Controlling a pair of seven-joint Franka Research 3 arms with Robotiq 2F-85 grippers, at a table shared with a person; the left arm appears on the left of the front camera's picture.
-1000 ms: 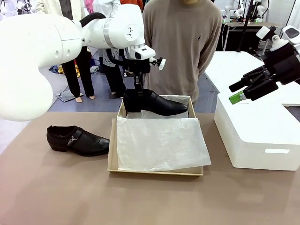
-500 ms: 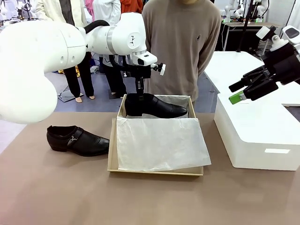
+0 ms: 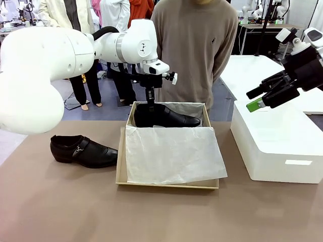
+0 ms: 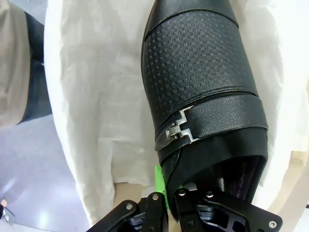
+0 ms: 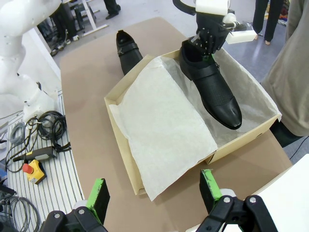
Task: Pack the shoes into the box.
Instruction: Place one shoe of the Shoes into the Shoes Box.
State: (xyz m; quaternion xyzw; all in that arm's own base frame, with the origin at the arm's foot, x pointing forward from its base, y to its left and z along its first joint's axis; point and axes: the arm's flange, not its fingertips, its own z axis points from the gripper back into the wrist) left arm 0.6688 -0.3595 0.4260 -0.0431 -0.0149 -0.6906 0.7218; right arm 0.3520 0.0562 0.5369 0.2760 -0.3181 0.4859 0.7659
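your left gripper [image 3: 150,104] clamps the heel of the shoe [image 3: 169,117] in the box [image 3: 166,185]; other shoe [image 3: 83,151] lies at its 8 o'clock, toe toward 3.

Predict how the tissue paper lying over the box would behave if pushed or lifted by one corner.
The tissue paper is probably floppy: it creases across the box and overhangs its front rim. It looks thin and light, so a push would likely bunch it. Lifted by a corner, it would probably droop.
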